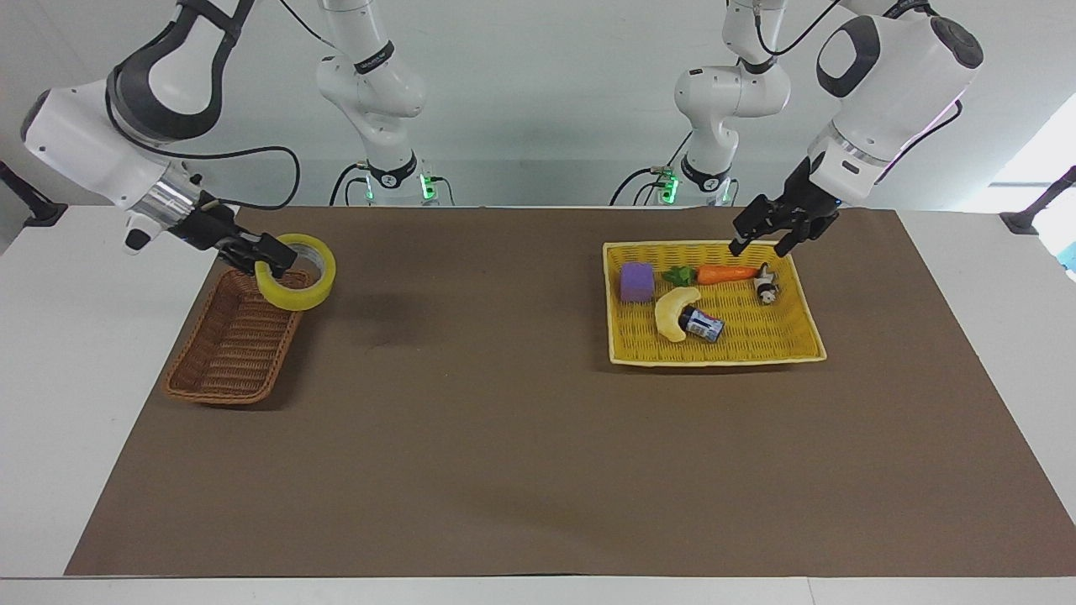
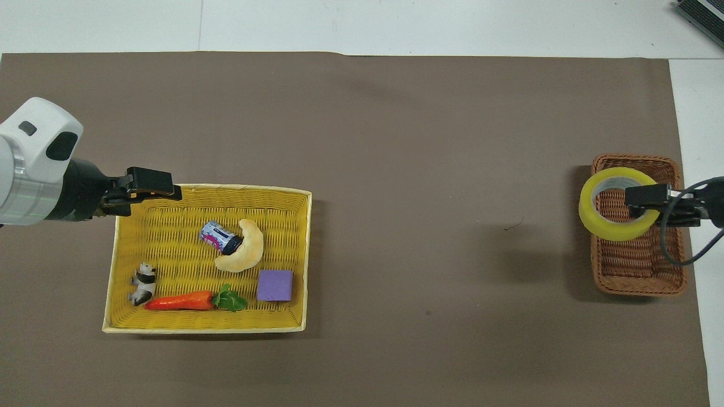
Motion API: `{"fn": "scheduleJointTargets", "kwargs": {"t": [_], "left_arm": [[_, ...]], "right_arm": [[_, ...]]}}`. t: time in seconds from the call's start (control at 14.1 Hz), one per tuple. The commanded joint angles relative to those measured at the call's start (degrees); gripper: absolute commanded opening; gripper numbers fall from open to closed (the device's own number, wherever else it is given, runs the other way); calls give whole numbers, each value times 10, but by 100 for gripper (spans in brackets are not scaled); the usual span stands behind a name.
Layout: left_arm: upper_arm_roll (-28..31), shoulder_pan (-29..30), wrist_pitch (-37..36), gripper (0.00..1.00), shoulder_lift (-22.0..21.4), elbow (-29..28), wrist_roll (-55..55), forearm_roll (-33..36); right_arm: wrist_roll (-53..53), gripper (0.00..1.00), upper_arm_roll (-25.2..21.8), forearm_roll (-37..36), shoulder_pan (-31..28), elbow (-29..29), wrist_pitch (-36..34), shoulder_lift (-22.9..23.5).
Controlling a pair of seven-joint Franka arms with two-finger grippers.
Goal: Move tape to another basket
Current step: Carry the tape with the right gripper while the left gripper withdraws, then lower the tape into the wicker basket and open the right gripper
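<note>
The tape point(image 1: 292, 296), a yellow ring, hangs in the air over the dark brown wicker basket point(image 1: 231, 353). My right gripper point(image 1: 267, 255) is shut on the ring's wall, one finger inside the hole. From overhead, the tape point(image 2: 614, 233) covers part of the basket point(image 2: 639, 271), with the right gripper point(image 2: 643, 199) reaching in from the table's edge. My left gripper point(image 1: 763, 235) hangs open and holds nothing over the rim of the yellow tray point(image 1: 714, 360); overhead, this left gripper point(image 2: 144, 193) is at a corner of the tray point(image 2: 203, 329).
The yellow tray holds a purple block point(image 1: 637, 281), a carrot point(image 1: 727, 273), a banana point(image 1: 672, 313), a small can point(image 1: 703, 324) and a panda figure point(image 1: 765, 287). A brown mat point(image 1: 504, 420) covers the table between basket and tray.
</note>
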Motion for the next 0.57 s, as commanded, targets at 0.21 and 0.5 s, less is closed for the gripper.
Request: {"fn": "scheduleJointTargets", "kwargs": {"t": [0.21,0.5], "left_arm": [[-9,14,-83,100,40,105,61,146],[-10,32,-136,100,73,160,108,152]], "right_arm": [[-106,0,6,-36,-47,41,23,66],[-188,0,6,-39,-79,49,33,105]]}}
